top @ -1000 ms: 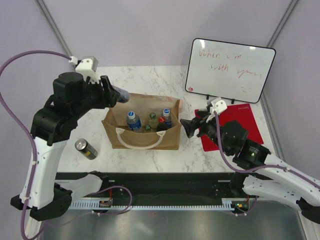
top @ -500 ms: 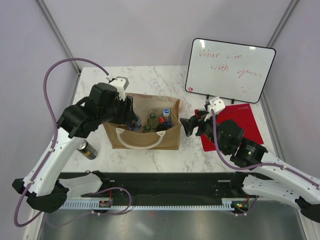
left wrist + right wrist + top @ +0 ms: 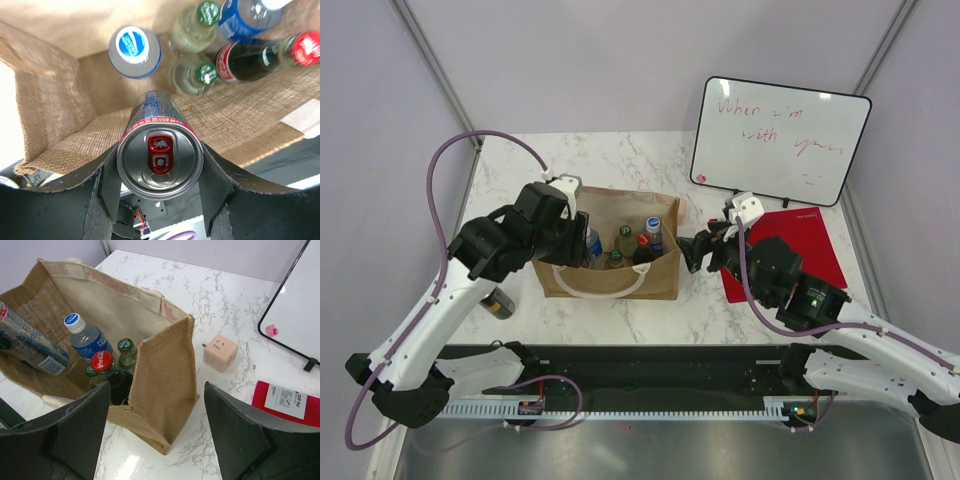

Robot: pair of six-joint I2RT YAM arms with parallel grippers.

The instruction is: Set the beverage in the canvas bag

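canvas bag (image 3: 55, 100): coarse woven burlap | can (image 3: 160, 155): shiny metal | table (image 3: 240, 305): glossy marble

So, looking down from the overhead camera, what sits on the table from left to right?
Loose can → canvas bag → red mat. The whiteboard spans the same stretch as the mat, so it is left out.

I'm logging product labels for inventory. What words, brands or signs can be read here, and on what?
"When i'm with you": whiteboard, red handwriting.
"Coca-Cola": red bottle cap in the canvas bag.
"CLIP": white label on the red board; the rest is too small.
On the can: side print too blurred to read.
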